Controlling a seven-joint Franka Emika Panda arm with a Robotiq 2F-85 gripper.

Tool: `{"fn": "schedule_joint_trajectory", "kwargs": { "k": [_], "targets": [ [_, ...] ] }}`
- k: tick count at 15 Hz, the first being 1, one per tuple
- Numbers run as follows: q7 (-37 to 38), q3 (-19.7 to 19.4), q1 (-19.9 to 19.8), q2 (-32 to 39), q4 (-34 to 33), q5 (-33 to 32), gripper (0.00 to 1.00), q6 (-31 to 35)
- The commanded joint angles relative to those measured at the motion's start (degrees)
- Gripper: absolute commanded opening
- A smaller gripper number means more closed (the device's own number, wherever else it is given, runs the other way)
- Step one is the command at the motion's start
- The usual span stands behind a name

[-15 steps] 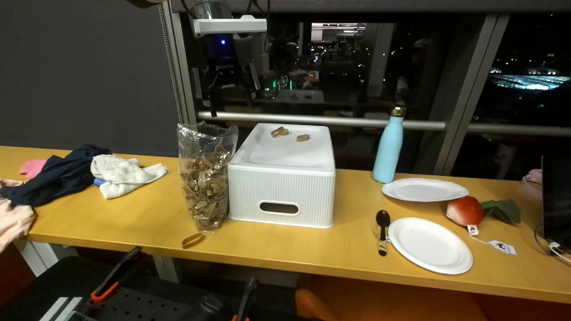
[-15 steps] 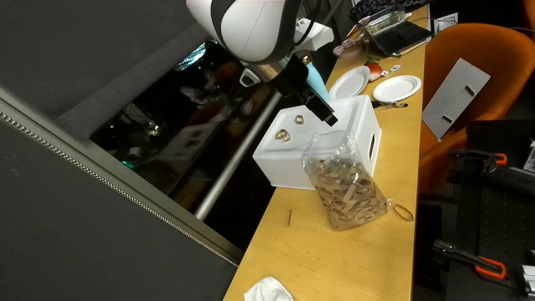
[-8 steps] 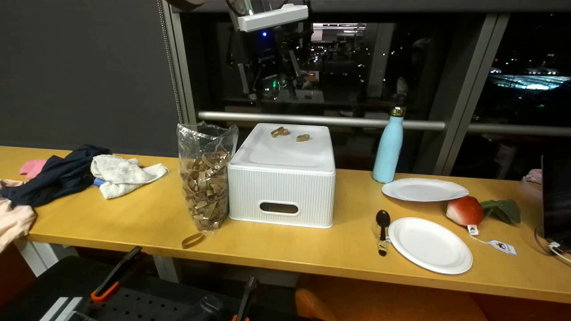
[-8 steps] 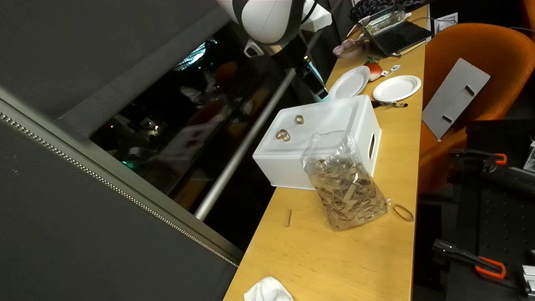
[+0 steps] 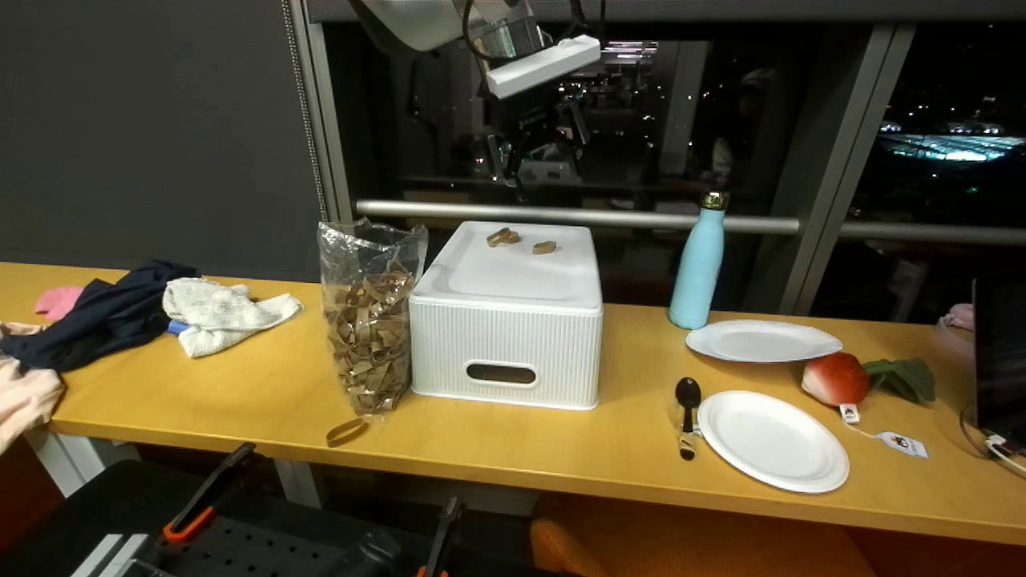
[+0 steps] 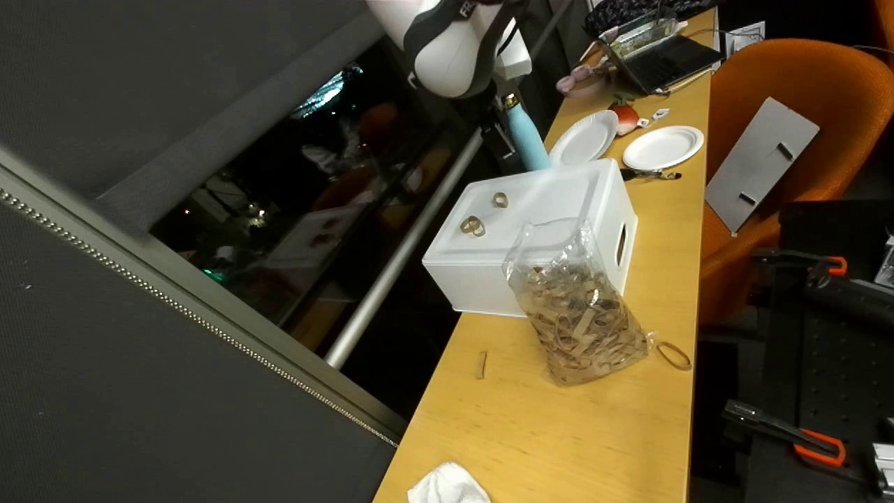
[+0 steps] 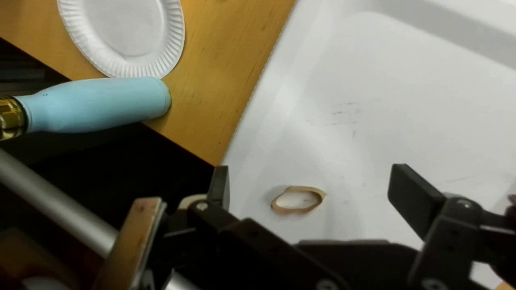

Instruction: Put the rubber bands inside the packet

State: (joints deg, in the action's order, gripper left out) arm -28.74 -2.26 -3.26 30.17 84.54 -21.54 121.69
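On the lid of the white box lie tan rubber bands: a small clump and a single loop, both visible again in an exterior view as a clump and a loop. The wrist view shows one loop flat on the lid, lying in the gap between the fingers as seen from above. My gripper is open and holds nothing; it hovers above the far side of the box. The packet, a clear bag with many bands inside, stands against the box, its top gathered upward; the wrist view leaves it out.
The white box stands beside the packet. A light-blue bottle and a paper plate are beyond it. A loose band lies near the table's front edge. Behind runs a metal rail along the window.
The arm has swung away from above the packet, across the box towards its far side and the bottle, dipping slightly in the last half second. Bands, packet and box have stayed put.
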Motion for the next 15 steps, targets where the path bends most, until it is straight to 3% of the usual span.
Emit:
{"fn": "schedule_joint_trajectory", "kwargs": {
  "k": [1, 5, 15],
  "targets": [
    [1.06, 0.77, -0.63, 5.81, -7.57, 2.18, 1.0, 0.08],
    [-6.01, 4.46, -3.51, 9.15, -11.41, 9.77, 1.0, -0.42],
    [-18.5, 7.77, -7.14, 17.94, -23.69, 20.58, 1.0, -9.16]
  ]
}}
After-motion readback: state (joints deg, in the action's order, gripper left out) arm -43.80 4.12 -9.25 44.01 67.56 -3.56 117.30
